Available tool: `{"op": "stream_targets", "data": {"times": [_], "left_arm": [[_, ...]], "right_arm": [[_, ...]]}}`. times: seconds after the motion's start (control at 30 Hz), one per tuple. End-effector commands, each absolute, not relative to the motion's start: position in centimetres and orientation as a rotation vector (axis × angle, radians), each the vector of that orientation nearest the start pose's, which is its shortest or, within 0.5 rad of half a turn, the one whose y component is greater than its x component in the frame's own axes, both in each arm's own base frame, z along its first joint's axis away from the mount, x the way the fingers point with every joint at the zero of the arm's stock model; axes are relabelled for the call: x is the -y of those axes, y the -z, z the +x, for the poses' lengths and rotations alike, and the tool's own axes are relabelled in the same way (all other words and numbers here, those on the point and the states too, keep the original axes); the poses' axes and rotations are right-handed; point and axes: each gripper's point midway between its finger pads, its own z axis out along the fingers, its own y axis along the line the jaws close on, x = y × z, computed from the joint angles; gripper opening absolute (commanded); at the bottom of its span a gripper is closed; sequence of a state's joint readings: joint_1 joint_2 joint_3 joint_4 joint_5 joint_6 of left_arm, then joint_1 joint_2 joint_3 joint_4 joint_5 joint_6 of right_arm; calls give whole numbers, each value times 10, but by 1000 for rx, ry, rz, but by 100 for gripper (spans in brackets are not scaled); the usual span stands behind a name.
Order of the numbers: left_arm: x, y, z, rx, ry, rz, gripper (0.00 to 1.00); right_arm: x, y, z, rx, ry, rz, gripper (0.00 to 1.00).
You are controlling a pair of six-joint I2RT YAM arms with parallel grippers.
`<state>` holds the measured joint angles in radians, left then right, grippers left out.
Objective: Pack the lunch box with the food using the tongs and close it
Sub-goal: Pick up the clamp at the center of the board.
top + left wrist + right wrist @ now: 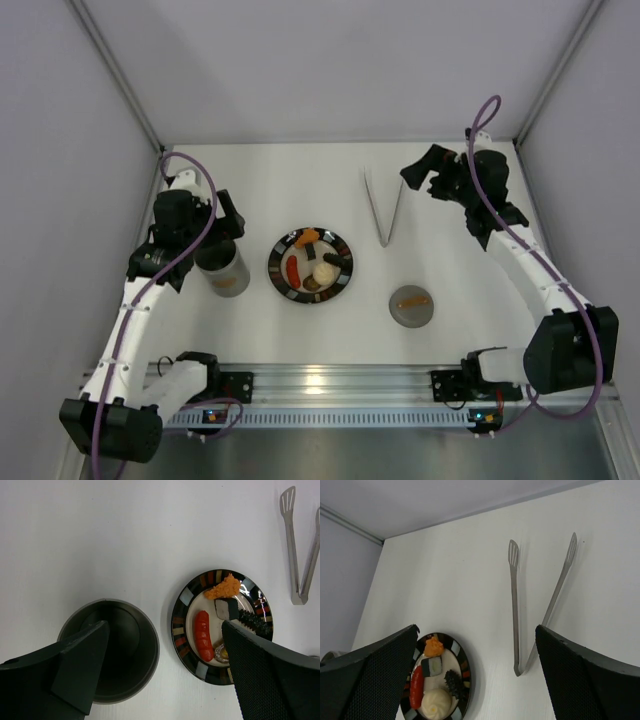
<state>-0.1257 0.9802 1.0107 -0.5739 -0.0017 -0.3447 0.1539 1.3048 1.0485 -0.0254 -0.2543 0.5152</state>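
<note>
Lunch box (pixel 222 268) stands upright on the table (pixel 300 180), left of the plate (pixel 274 262) and apart from it. Its mouth is uncovered, and the left wrist view looks down into a dark interior (pixel 127 630) with nothing in the part that shows. Its lid (pixel 411 305), round and grey with an orange-brown handle (pixel 411 298), lies flat on the table to the right of the plate, nearer the arm bases.

All the food sits on the black-rimmed plate (pixel 179 630): a red sausage (pixel 203 635), an orange fried piece (pixel 223 587), a sushi roll slice (pixel 227 608), a dark spiky piece (pixel 255 620), a brown bit (pixel 221 652) and a white bun (pixel 436 702).

Tongs (pixel 374 206) lie flat on the table beyond the lid, a narrow V with the joint pointing toward the arm bases and the two tips spread toward the back wall.

Left pincer (pixel 228 222) hangs over the lunch box, spread wide and gripping nothing; one finger (pixel 80 665) overlaps the box's mouth in its own camera. Right pincer (pixel 415 175) hovers just right of the tongs' tips, likewise spread wide and empty.
</note>
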Motion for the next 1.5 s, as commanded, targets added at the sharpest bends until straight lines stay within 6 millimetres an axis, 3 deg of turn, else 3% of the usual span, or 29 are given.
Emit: {"op": "stream_targets", "data": {"times": [0.0, 0.17, 0.27, 0.3, 0.37, 0.4, 0.57, 0.6, 0.73, 0.93, 1.47], "left_arm": [[51, -255, 314, -2034, 279, -228, 99], [51, -254, 314, -2038, 282, -228, 99], [51, -254, 315, -2038, 283, -230, 99], [51, -254, 315, -2038, 283, -230, 99], [51, -255, 315, -2036, 284, -230, 99], [51, -254, 314, -2039, 282, -228, 99], [51, -254, 313, -2036, 283, -228, 99], [51, -255, 313, -2035, 284, -230, 99], [51, -254, 312, -2036, 285, -231, 99], [51, -253, 312, -2037, 286, -235, 99], [57, -253, 311, -2042, 318, -217, 99]], "right_arm": [[-116, -282, 412, -1866, -636, 166, 100], [-113, -260, 424, -1980, -496, 151, 100], [-121, -242, 444, -2055, -378, 131, 99], [-116, -218, 453, -2114, -288, 151, 100], [-122, -217, 465, -2114, -243, 134, 100], [-124, -203, 473, -2135, -229, 137, 99], [-141, -182, 491, -2178, -239, 113, 99], [-144, -171, 492, -2201, -234, 108, 100], [-161, -153, 493, -2237, -247, 68, 99], [-170, -137, 489, -2269, -243, 45, 99], [-179, -111, 475, -2326, -230, 15, 99]]}}
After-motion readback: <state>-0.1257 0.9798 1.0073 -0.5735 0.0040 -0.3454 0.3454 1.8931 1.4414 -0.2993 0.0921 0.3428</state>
